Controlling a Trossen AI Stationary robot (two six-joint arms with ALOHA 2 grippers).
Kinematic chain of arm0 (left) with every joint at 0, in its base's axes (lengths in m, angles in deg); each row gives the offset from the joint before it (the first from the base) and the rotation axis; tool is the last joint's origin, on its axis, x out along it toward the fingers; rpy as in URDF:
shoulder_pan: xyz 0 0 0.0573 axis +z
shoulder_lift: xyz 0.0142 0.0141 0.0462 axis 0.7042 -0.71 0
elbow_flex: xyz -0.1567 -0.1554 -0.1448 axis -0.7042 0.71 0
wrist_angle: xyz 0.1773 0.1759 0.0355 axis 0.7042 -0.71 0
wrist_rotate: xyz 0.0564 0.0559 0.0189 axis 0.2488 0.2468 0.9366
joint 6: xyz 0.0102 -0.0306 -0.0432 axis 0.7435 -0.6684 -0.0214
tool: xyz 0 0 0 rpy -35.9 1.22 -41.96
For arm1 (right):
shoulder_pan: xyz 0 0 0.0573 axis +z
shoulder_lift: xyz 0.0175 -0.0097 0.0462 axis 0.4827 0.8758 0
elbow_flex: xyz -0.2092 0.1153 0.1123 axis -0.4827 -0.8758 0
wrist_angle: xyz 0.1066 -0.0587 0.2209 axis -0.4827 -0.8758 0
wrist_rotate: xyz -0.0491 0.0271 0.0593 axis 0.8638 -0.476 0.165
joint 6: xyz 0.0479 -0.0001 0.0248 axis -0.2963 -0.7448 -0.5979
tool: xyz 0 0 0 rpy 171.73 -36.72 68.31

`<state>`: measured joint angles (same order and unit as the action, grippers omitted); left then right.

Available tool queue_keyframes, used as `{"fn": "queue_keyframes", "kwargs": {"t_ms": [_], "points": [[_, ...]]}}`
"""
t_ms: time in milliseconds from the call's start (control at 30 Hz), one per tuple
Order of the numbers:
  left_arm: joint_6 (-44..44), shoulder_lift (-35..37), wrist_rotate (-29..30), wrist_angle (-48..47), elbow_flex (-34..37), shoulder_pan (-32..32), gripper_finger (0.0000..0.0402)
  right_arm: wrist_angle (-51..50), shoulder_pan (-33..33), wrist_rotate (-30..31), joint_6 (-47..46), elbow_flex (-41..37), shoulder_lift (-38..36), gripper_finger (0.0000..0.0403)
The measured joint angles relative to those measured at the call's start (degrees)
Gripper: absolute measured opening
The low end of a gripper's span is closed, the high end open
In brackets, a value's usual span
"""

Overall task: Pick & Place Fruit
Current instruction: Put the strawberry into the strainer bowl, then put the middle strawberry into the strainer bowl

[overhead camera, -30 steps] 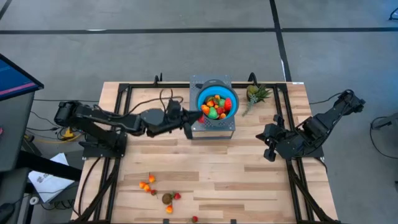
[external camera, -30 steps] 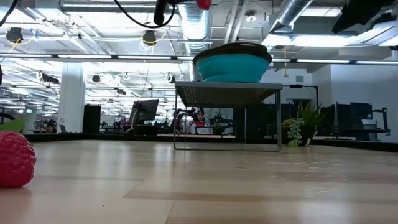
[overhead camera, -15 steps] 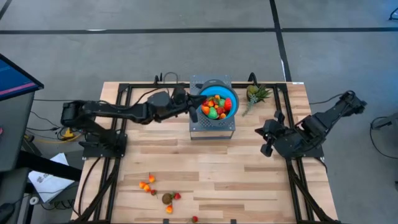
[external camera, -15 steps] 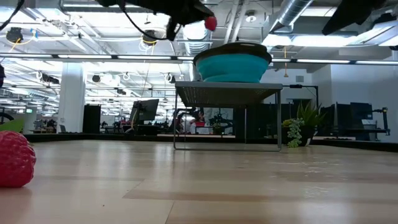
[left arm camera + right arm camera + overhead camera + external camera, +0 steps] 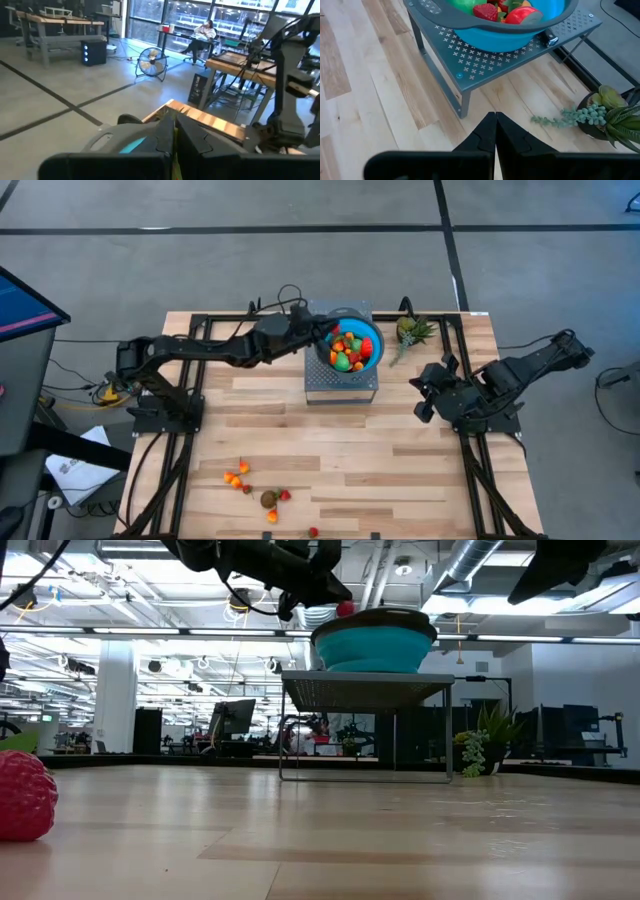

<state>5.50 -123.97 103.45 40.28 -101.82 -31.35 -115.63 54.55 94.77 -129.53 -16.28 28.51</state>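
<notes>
A blue bowl [image 5: 372, 340] holding several small red, orange and green fruits [image 5: 347, 350] stands on a grey perforated stand [image 5: 340, 387] at the table's far middle. My left gripper [image 5: 322, 337] reaches in level from the left and is shut on a small red fruit [image 5: 345, 609] over the bowl's left rim. More loose fruits [image 5: 255, 490] lie on the table near its front left, and a red strawberry [image 5: 25, 795] sits close to the low camera. My right gripper [image 5: 422, 402] hovers shut and empty over the table's right side. My left gripper pinches the small red fruit [image 5: 345, 609] at the free ends of its two fingers [image 5: 322, 588]. The fingers come in about level from the table's left. The fruit is lifted clear, just above the bowl's left rim [image 5: 325, 632]. The left wrist view does not show the fruit.
A spiky green-leaved potted plant [image 5: 410, 332] stands right of the stand. A black frame [image 5: 200, 380] runs along the table's sides. Bare wood [image 5: 360, 460] lies between the stand and the front edge.
My left gripper has carried the red fruit toward the table's far edge and to the right, keeping about the same height as it came to the bowl's left rim, rolling somewhat as it went. My right gripper has shifted a little toward the far edge.
</notes>
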Motion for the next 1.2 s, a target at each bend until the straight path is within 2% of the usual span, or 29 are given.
{"fn": "queue_keyframes", "kwargs": {"t_ms": [367, 767, 1200], "points": [[0.9, 0.0, 0.0, -0.2, 1.2, 0.5, 0.0021, 0.0, 0.0, 0.0, 0.0, 0.0, 0.0, 0.0], [-1.2, 0.1, 0.0, 0.6, 1.9, 0.5, 0.0109, 0.0, 0.0, 0.0, 0.0, 0.0, 0.0, 0.0], [-3.0, 0.2, -0.3, 0.8, 1.9, -2.4, 0.0111, 0.0, 0.0, -0.1, 0.0, 0.0, 0.0, 0.0]]}}
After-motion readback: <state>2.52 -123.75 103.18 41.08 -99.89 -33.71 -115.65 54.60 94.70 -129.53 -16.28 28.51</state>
